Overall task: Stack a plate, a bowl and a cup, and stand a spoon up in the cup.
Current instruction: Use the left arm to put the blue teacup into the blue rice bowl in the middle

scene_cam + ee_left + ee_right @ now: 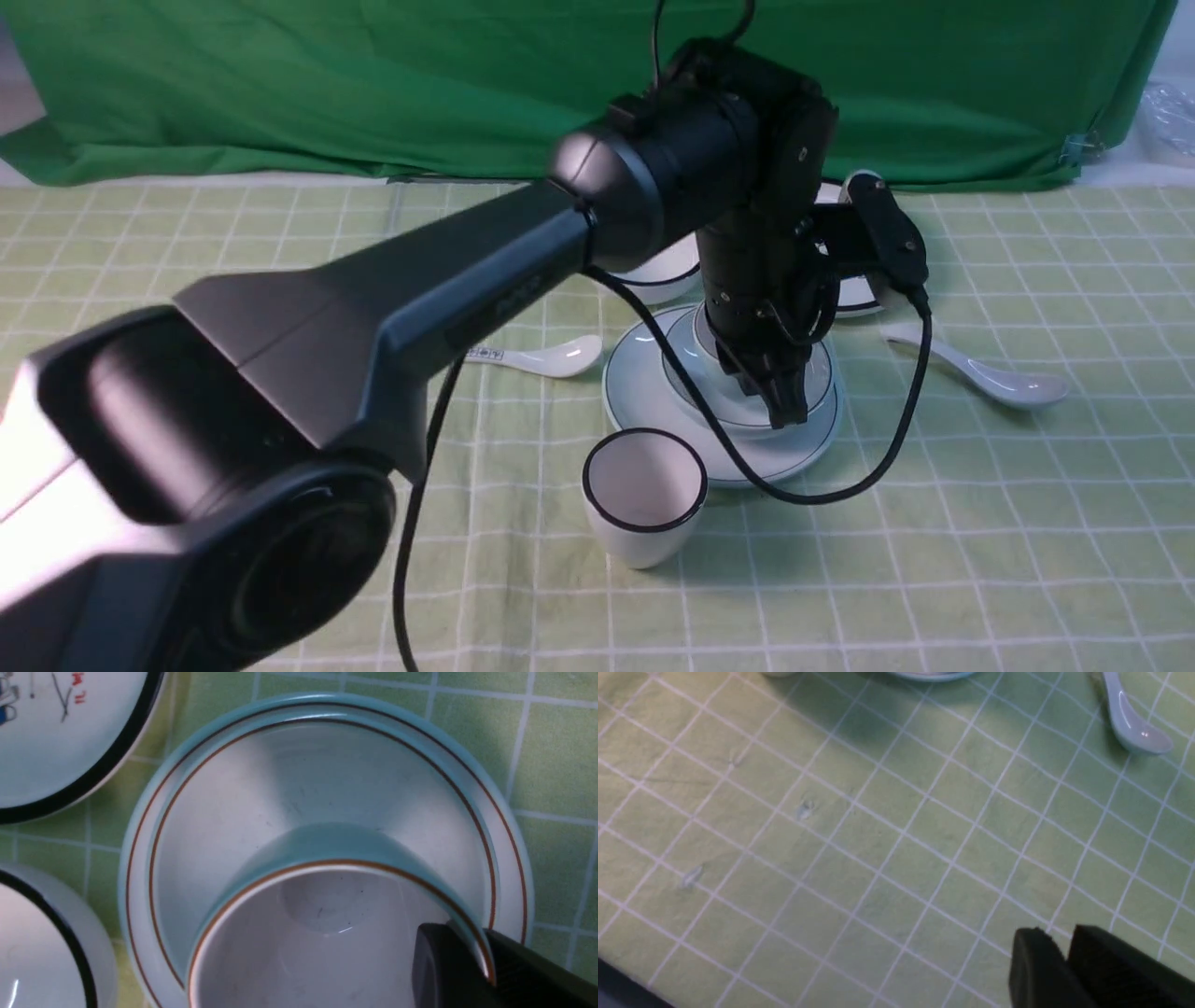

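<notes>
The pale plate [635, 392] lies mid-table with the wide shallow bowl [822, 373] on it. In the left wrist view the thin-rimmed cup [327, 933] sits upright inside the bowl [327, 774], over the plate [518, 858]. I cannot tell whether it rests on the bowl's bottom. My left gripper [780, 406] points down over the stack and is shut on the cup's rim [481, 947], one finger inside, one outside. The plain spoon [980, 373] lies on the cloth to the right and shows in the right wrist view [1134, 723]. My right gripper [1064, 947] is partly open and empty, above bare cloth.
A black-rimmed cup [642, 504] stands just in front of the stack. A spoon with printed marks [551, 357] lies to its left. A black-rimmed bowl [667, 271] and a black-rimmed plate with figures [859, 299] sit behind. A green curtain backs the table.
</notes>
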Available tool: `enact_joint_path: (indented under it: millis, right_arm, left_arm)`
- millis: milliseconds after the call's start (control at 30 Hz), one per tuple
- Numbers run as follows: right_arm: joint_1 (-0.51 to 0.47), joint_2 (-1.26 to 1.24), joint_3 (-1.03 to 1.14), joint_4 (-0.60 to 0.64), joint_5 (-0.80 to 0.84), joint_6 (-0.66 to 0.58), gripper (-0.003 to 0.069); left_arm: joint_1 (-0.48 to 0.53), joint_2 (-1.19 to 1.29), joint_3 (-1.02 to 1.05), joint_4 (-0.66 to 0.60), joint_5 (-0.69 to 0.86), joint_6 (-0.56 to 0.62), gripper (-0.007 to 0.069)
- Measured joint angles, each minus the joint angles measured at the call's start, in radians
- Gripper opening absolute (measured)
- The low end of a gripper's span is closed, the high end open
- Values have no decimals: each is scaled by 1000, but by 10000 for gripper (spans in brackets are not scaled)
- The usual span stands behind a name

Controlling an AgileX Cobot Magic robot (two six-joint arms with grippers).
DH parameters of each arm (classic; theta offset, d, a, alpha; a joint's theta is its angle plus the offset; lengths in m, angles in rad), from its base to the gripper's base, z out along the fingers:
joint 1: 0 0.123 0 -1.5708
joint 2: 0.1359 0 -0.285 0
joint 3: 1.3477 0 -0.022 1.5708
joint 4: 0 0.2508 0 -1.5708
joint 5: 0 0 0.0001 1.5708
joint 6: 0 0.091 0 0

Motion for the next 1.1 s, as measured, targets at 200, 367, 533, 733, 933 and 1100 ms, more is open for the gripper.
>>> enact_joint_path:
  millis: [200, 367, 533, 733, 933, 1100]
  right_arm:
    - [0, 0, 0, 0, 1, 1, 144]
    - [0, 0, 0, 0, 1, 1, 144]
    - [0, 0, 0, 0, 4, 1, 146]
    - [0, 0, 0, 0, 11, 23, 176]
    - [0, 0, 0, 0, 1, 51, 334]
    - [0, 42, 0, -26, -49, 54, 373]
  left_arm:
    - [0, 26, -9, 19, -16, 0, 36]
    - [2, 35, -11, 21, -34, 0, 36]
    - [7, 37, -12, 21, -46, 9, 59]
    - [8, 44, -12, 18, -46, 14, 211]
    - [8, 25, -12, 17, -44, -10, 451]
    - [8, -63, -12, 6, 12, -72, 556]
